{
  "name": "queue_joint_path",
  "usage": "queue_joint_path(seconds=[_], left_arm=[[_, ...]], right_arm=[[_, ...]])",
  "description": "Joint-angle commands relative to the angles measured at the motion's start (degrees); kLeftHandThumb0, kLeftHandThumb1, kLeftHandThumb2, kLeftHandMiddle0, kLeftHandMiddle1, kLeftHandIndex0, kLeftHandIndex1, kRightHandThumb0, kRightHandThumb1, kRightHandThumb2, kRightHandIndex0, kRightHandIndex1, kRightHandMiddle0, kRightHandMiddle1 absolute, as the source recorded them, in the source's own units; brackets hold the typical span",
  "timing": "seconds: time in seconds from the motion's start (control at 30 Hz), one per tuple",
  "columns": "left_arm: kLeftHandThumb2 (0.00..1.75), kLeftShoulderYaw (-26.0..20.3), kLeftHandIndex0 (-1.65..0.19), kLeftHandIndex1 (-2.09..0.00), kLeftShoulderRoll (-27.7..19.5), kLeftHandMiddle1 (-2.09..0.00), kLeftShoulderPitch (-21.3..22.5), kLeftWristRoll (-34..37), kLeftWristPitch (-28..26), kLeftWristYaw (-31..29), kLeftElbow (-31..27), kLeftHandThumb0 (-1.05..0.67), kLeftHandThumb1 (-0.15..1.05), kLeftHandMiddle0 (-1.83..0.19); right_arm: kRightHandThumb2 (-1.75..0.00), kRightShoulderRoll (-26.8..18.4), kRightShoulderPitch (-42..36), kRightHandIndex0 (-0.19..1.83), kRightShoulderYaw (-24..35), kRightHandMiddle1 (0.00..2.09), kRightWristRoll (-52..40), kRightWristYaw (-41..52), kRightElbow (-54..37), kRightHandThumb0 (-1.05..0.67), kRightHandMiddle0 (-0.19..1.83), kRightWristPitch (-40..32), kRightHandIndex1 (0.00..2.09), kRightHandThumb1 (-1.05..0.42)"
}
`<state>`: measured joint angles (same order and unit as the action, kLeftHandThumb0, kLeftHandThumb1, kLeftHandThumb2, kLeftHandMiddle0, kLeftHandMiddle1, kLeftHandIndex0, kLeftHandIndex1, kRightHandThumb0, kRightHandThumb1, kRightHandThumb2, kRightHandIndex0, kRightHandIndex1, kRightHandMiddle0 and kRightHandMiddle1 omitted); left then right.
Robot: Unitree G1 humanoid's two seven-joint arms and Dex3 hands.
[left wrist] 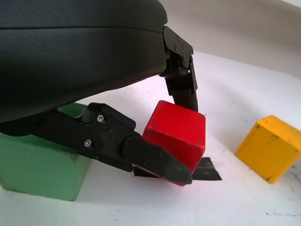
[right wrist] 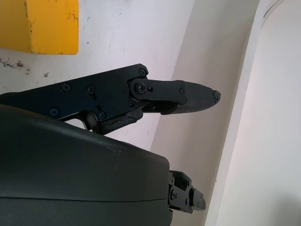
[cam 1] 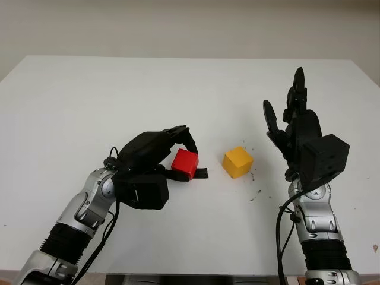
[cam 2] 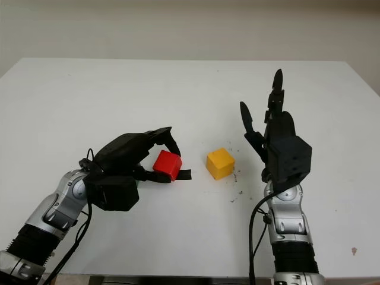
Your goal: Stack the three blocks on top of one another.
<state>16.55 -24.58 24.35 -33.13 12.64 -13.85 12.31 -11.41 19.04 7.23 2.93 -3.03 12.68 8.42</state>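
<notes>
The white counter (cam 1: pixel 178 89) carries dark specks near the yellow block (cam 1: pixel 237 161) at its middle. The green block (left wrist: pixel 42 169) sits under the left hand (cam 1: pixel 155 155), whose fingers (left wrist: pixel 155 162) grip the tilted red block (cam 1: pixel 184 164) over a black mark (cam 1: pixel 202 173). The right hand (cam 1: pixel 297 127), open, stands upright, right of the yellow block.

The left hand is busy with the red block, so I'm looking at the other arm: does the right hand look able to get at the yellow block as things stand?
Probably yes. The right hand is open, raised just beside the yellow block, with bare table between them. The left hand grips the red block on the far side.
</notes>
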Motion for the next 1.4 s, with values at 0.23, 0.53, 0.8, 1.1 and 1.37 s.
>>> queue_joint_path(seconds=[0.23, 0.53, 0.8, 1.1, 1.37], left_arm=[[0.06, 0.42, -0.20, -0.72, -0.53, -0.04, -0.20, 0.90, -0.95, -2.20, -1.72, -0.61, 0.99, 0.02], [0.05, 0.06, -0.16, -0.29, -0.31, -0.05, 0.11, 3.08, -1.32, -4.58, -2.78, -0.63, 1.01, 0.09], [0.06, -5.50, 0.17, -0.02, 0.54, 0.00, 0.44, 13.82, -2.92, -6.32, -5.80, -0.71, 1.02, 0.19], [0.39, -15.91, 0.19, 0.00, 3.71, 0.00, 0.67, 28.45, -1.70, -2.43, -5.58, -0.85, 1.05, 0.19], [0.61, -21.86, 0.19, 0.00, 3.03, 0.00, -1.22, 30.15, 0.17, 2.25, -4.43, -0.80, 1.05, 0.19]], right_arm=[[-0.40, -0.08, 0.07, -0.17, 0.13, 0.05, 0.02, -0.20, -1.25, -0.61, -0.15, 0.29, 0.05, -1.05], [-0.41, -0.11, 0.17, -0.18, 0.16, 0.05, -0.11, 0.02, -1.49, -0.59, -0.16, 0.14, 0.05, -1.05], [-0.35, -1.34, 1.99, -0.17, 0.61, 0.06, 0.05, 0.65, 1.17, -0.60, -0.15, 4.22, 0.06, -1.05], [-0.23, -3.35, 4.53, -0.19, 1.11, 0.00, -3.05, 5.32, 2.58, -0.61, -0.19, 5.24, 0.01, -1.05], [-0.06, -11.50, 9.20, -0.16, 0.62, 0.11, -1.21, 12.70, 5.29, -0.61, 0.02, 4.67, 0.03, -0.99]])
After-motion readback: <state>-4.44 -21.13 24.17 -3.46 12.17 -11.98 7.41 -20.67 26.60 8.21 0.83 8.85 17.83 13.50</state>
